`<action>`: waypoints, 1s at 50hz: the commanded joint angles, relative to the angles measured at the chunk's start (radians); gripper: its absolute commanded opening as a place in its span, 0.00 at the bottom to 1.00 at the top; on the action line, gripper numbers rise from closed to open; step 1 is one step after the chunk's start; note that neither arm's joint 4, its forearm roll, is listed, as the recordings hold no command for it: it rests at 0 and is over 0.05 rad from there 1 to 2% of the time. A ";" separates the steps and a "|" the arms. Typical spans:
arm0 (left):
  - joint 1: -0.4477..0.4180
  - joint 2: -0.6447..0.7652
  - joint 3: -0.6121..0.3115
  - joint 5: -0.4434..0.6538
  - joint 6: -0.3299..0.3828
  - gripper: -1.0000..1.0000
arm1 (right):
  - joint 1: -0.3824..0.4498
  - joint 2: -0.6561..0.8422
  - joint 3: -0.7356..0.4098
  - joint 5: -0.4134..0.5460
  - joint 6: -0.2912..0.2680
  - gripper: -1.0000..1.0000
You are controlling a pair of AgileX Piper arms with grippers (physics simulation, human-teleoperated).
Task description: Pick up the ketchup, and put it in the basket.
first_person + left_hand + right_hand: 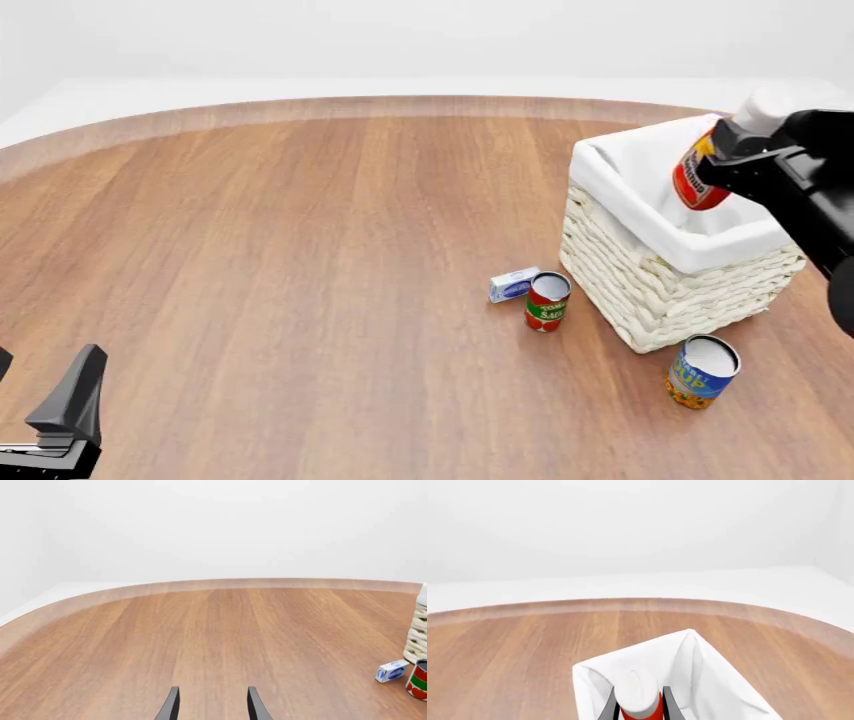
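The right end effector (731, 160) pinches the ketchup (695, 176), tilted over the basket (667, 285) at the counter's right. The left end effector (212, 705) hovers spread, near left.

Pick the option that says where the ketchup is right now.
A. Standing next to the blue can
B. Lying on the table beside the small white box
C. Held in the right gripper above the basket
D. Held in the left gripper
C: the right gripper is shut on the ketchup, tilted over the basket and its white liner.
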 commanded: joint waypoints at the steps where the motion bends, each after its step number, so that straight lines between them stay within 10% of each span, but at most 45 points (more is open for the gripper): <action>1: 0.000 0.000 0.000 0.000 0.000 1.00 | 0.005 0.021 -0.019 -0.002 -0.006 0.00; 50: 0.000 0.000 0.000 0.000 0.000 1.00 | -0.015 0.082 -0.017 0.009 -0.058 0.00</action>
